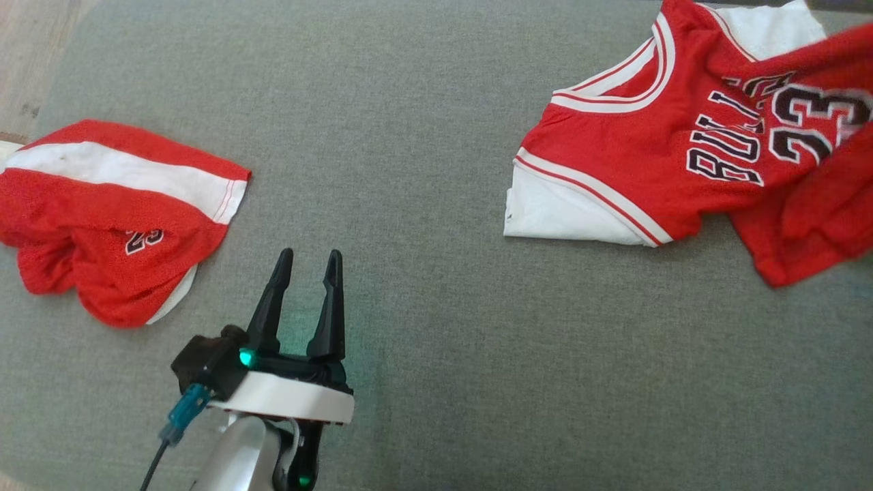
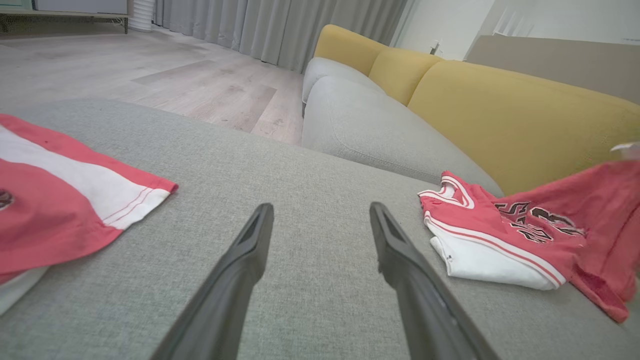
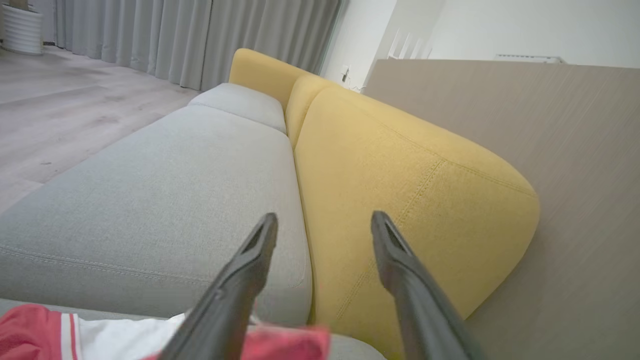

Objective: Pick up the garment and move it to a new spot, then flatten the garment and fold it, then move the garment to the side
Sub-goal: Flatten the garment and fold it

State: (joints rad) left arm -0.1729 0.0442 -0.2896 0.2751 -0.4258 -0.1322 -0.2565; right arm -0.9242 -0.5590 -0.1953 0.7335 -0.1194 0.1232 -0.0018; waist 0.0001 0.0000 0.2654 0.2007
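- While its forearm rises from below, the left gripper (image 1: 309,258) points forward over the grey cushion (image 1: 423,204), spread wide and empty.
- Right gripper (image 3: 325,220), parted and empty, hovers above the red jersey (image 1: 641,150) crumpled at the cushion's right.

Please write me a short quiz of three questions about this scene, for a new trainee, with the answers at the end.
1. True or false: the left gripper is shut on the red shorts.
2. Which number is printed on the red jersey? A) 32 B) 23 C) 45
3. In a word: what colour are the sofa back cushions?

Key
1. False: its fingers stand apart over the bare grey seat cushion, beside the shorts and not touching them.
2. B
3. Yellow
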